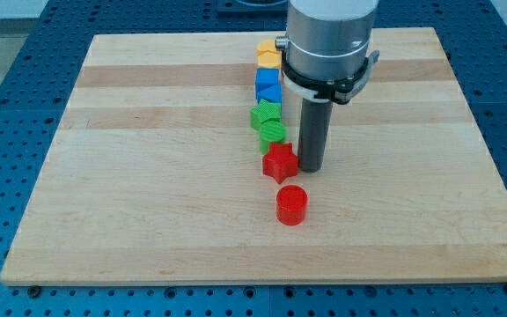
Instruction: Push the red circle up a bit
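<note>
The red circle (291, 205) is a short red cylinder lying on the wooden board (148, 176), below the middle. My tip (311, 167) stands just above and to the right of it, apart from it, and right beside the red star (280, 163). The rod hangs from the grey arm housing (328, 40) at the view's top.
A column of blocks runs up from the red star: a green round block (273, 134), a green block (266, 114), a blue block (268, 92), another blue block (267, 76), a yellow block (269, 60) and an orange block (267, 46).
</note>
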Tool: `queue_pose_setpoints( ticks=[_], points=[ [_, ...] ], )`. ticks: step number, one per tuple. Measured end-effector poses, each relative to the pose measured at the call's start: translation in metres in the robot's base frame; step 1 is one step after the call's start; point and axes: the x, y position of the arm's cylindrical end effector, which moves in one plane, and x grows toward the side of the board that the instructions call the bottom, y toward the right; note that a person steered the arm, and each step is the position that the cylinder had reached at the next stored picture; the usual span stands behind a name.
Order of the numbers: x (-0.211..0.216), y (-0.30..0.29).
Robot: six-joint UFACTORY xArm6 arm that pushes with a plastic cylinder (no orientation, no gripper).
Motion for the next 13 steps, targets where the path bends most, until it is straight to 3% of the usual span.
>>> queue_pose_setpoints(
  ticks=[4,6,8,13],
  points=[
    [0.004,0.006],
    [0.046,0.023],
    [0.079,0.002],
    [0.100,-0.037]
  ],
)
